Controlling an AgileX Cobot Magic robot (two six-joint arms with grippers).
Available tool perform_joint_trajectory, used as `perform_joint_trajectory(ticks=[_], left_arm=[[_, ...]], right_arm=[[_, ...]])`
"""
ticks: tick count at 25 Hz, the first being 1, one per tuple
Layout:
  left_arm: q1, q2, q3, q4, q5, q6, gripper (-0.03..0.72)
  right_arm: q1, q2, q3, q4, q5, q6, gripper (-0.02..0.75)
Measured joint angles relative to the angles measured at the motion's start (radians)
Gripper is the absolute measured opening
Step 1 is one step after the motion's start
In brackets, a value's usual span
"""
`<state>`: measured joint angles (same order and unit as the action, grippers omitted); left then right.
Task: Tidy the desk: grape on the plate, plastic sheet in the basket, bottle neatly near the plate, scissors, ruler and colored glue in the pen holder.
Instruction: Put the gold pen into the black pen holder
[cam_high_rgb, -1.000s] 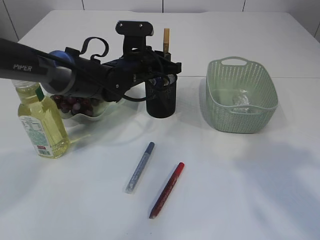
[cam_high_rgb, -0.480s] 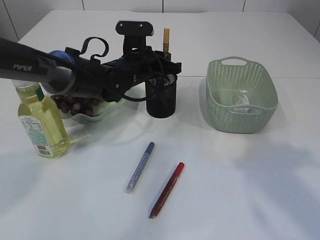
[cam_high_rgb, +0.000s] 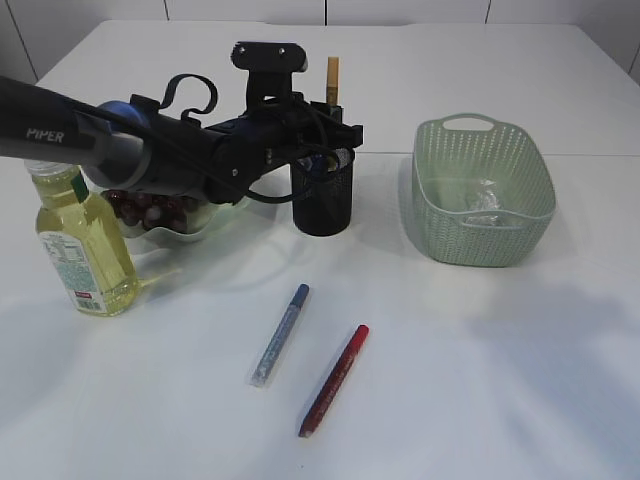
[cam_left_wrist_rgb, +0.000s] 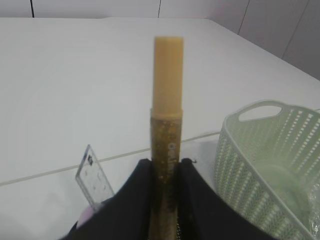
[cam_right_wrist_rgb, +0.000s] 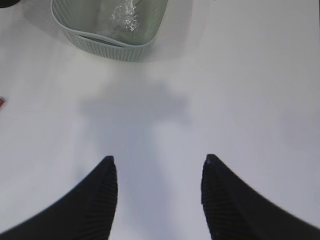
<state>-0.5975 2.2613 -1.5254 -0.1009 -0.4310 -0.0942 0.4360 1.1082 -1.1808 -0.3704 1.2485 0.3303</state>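
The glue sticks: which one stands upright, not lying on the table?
The gold glue stick, upright between the left jaws over the pen holder. The blue one and the red one lie flat on the table.

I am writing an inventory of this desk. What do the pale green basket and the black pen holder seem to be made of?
The pale green basket looks like moulded plastic with a matte finish: its walls carry regular small perforations and a cut-out handle in one piece. The black cylindrical pen holder appears to be fine metal mesh, dark and matte, because its wall is a see-through grid; plastic mesh cannot be excluded.
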Motion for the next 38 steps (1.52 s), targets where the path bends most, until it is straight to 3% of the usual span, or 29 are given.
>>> perform_joint_trajectory(ticks=[8, 16, 24, 28, 38], left_arm=[[0.000, 0.000, 0.000, 0.000, -0.002, 0.000, 0.131], [0.000, 0.000, 0.000, 0.000, -0.004, 0.000, 0.215], [0.000, -0.016, 0.000, 0.005, 0.024, 0.000, 0.223], [0.000, -0.085, 0.000, 0.040, 0.153, 0.000, 0.224], [0.000, -0.325, 0.000, 0.052, 0.686, 0.000, 0.224]], right_arm=[[0.000, 0.000, 0.000, -0.007, 0.000, 0.000, 0.430], [0.000, 0.000, 0.000, -0.007, 0.000, 0.000, 0.430], [0.000, 0.000, 0.000, -0.007, 0.000, 0.000, 0.430], [0.000, 0.000, 0.000, -0.001, 0.000, 0.000, 0.430], [0.000, 0.000, 0.000, 0.068, 0.000, 0.000, 0.430]])
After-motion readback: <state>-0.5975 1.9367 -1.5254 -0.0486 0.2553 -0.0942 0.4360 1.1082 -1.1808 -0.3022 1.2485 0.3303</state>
